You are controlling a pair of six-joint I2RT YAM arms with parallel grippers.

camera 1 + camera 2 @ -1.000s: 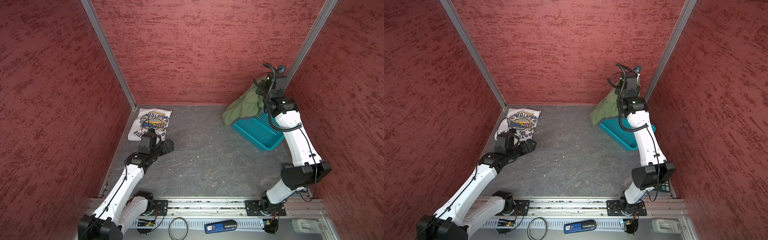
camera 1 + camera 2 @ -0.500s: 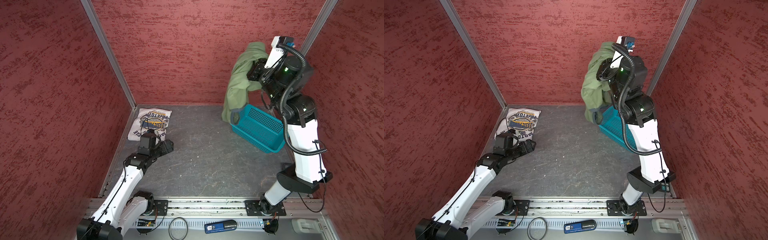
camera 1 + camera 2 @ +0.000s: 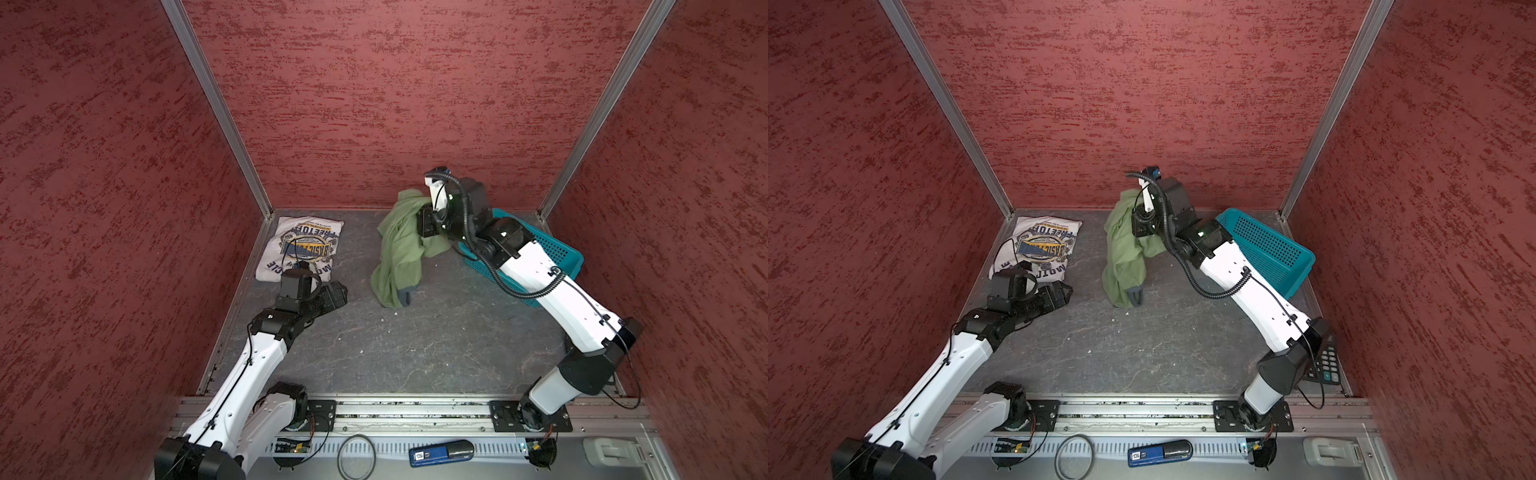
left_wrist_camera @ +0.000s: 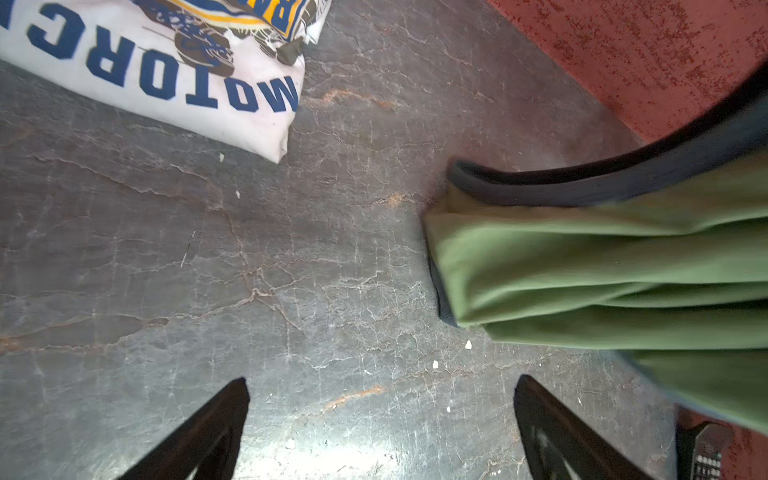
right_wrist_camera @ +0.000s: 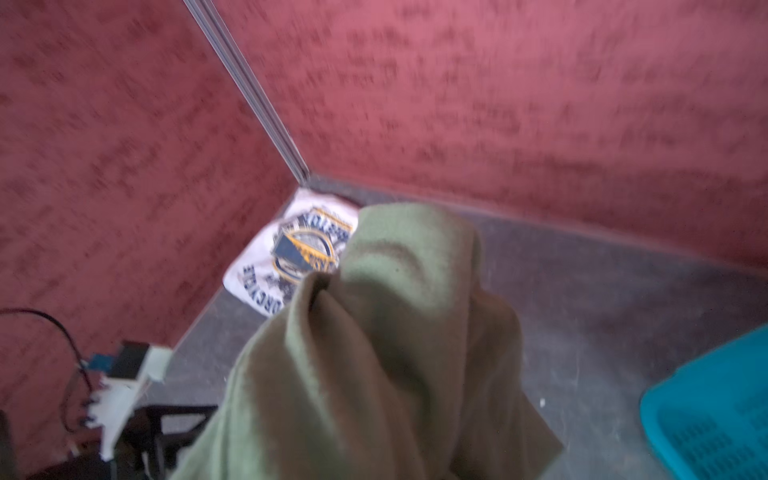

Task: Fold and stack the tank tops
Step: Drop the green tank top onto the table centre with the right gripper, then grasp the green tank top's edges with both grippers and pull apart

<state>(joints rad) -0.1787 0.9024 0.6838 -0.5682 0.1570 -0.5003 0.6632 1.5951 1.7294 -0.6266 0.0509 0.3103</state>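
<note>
The white tank top (image 3: 303, 249) (image 3: 1036, 249) lies folded, print up, in the back left corner; its edge also shows in the left wrist view (image 4: 145, 62). The olive green tank top (image 3: 401, 249) (image 3: 1125, 257) hangs bunched from my right gripper (image 3: 422, 222) (image 3: 1138, 224), which is shut on its upper part. Its lower end with dark trim rests on the floor. In the right wrist view this green cloth (image 5: 374, 353) hides the jaws. My left gripper (image 3: 336, 291) (image 3: 1061, 293) (image 4: 380, 386) stands open and holds nothing, low over bare floor between the two tops.
A teal mesh basket (image 3: 557, 249) (image 3: 1266, 245) (image 5: 715, 407) sits tilted at the back right behind the right arm. A calculator (image 3: 1327, 361) lies by the right wall. Red walls close in three sides. A blue device (image 3: 440, 453) rests on the front rail.
The right arm lifted the olive green tank top high out of the basket, then swung it down and left until its end landed on the floor. The left arm stayed put.
</note>
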